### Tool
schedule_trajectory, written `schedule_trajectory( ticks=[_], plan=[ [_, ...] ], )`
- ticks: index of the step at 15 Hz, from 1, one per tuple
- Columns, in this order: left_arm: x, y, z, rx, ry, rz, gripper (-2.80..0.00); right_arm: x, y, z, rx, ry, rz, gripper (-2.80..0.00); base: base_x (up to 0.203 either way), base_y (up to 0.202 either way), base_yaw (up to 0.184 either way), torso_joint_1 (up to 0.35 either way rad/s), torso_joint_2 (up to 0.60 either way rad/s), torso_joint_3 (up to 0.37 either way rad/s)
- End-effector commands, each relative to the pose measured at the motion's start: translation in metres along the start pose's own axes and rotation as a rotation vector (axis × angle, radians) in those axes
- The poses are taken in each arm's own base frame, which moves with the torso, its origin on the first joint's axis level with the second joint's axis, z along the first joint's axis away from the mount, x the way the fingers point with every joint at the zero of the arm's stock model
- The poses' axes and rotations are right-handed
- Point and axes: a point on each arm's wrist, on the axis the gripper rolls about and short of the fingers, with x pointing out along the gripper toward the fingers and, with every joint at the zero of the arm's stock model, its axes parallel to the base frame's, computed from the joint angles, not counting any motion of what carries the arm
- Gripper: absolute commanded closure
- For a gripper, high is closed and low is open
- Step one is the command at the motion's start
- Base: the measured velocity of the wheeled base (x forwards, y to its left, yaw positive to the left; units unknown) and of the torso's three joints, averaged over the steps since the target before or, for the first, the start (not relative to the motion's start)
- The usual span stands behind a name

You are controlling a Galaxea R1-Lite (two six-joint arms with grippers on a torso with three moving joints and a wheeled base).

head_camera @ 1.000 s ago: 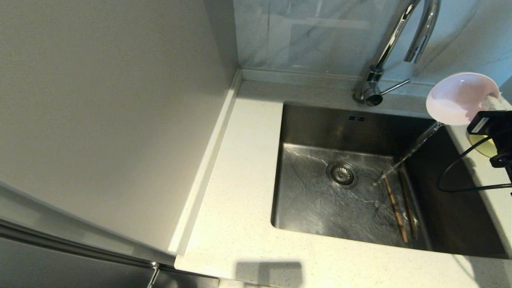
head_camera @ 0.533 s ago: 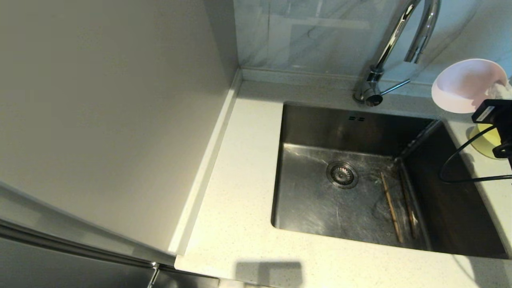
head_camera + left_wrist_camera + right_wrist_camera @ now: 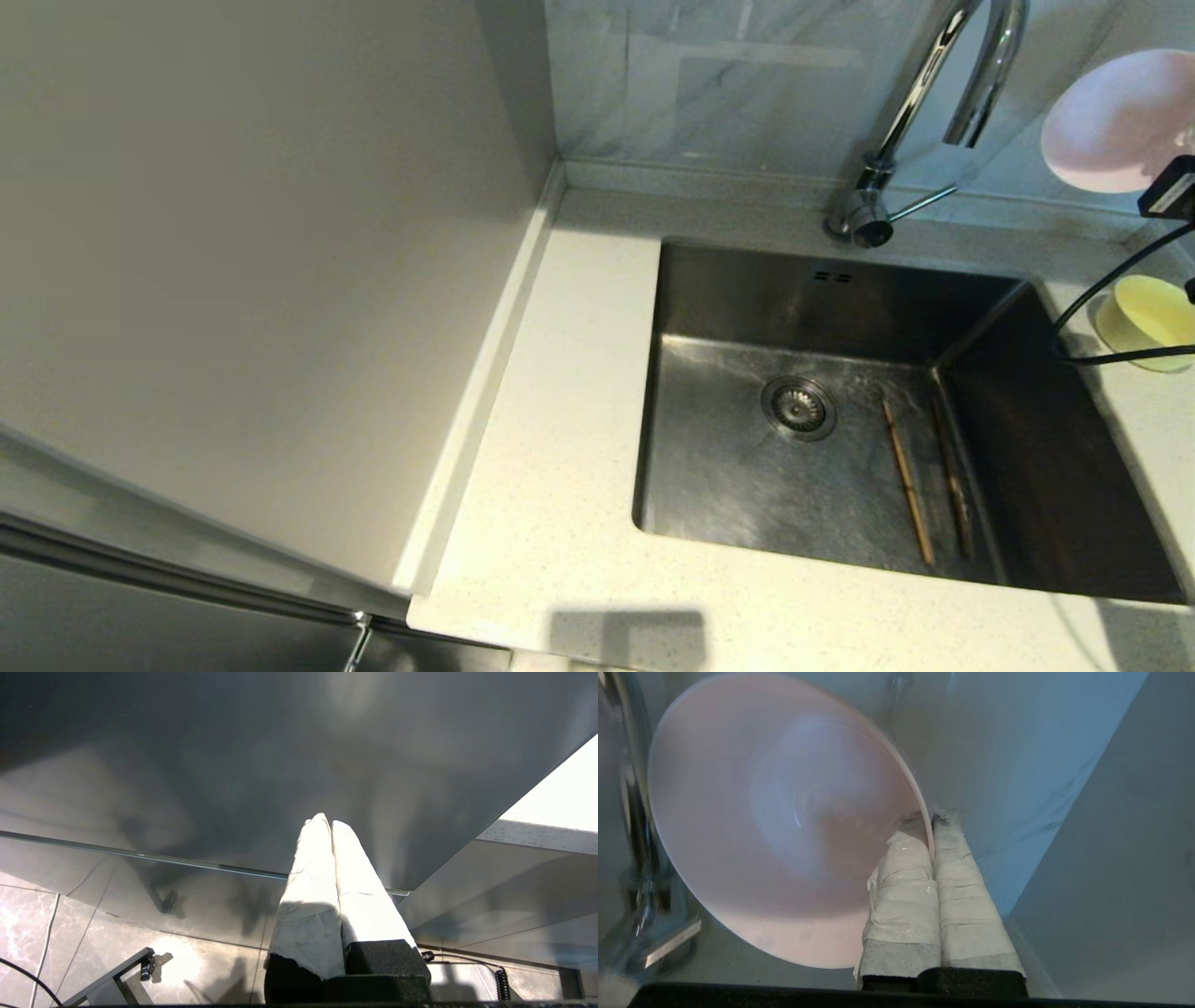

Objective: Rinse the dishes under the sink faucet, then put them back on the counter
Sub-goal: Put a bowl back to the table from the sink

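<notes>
My right gripper (image 3: 930, 820) is shut on the rim of the pale pink bowl (image 3: 780, 821). The pink bowl (image 3: 1116, 121) hangs tipped on its side, high at the far right, above the counter (image 3: 560, 485) behind the sink (image 3: 1046, 485). The yellow-green bowl (image 3: 1146, 320) stands upright on the counter right of the sink. Two brown chopsticks (image 3: 907, 493) lie on the sink floor, right of the drain. The chrome faucet (image 3: 920, 103) rises behind the sink; no water runs from it. My left gripper (image 3: 327, 822) is shut on nothing, down beside the cabinet front.
A grey cabinet panel (image 3: 243, 261) fills the left of the head view. A glossy marbled wall panel (image 3: 728, 84) stands behind the faucet. The round drain strainer (image 3: 798, 407) sits mid-sink. A black cable (image 3: 1088, 313) from my right arm loops over the sink's right edge.
The pink bowl poured its water into the sink, then rose up and to the right with my right gripper. The stream has stopped. The yellow-green bowl now shows more.
</notes>
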Motion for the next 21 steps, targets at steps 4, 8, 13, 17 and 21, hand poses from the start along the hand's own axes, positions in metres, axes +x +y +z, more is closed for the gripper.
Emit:
schedule_trajectory(
  ticks=[4, 8, 13, 17, 21],
  plan=[
    [0.000, 0.000, 0.000, 0.000, -0.004, 0.000, 0.00, 0.017, -0.005, 0.032, 0.001, -0.026, -0.010, 0.00, 0.000, 0.000, 0.000, 0.000, 0.00, 0.000],
    [0.000, 0.000, 0.000, 0.000, -0.004, 0.000, 0.00, -0.009, -0.032, 0.012, -0.155, 0.399, 0.008, 0.00, 0.000, 0.000, 0.000, 0.000, 0.00, 0.000],
    [0.000, 0.000, 0.000, 0.000, -0.004, 0.000, 0.00, -0.047, -0.048, 0.032, -0.187, 0.979, 0.136, 0.00, 0.000, 0.000, 0.000, 0.000, 0.00, 0.000],
    [0.000, 0.000, 0.000, 0.000, -0.004, 0.000, 0.00, -0.053, -0.076, 0.038, -0.147, 1.191, 0.039, 0.00, 0.000, 0.000, 0.000, 0.000, 0.00, 0.000],
    [0.000, 0.000, 0.000, 0.000, -0.004, 0.000, 0.00, -0.062, -0.106, 0.020, -0.164, 1.275, -0.058, 0.00, 0.000, 0.000, 0.000, 0.000, 0.00, 0.000]
  ],
)
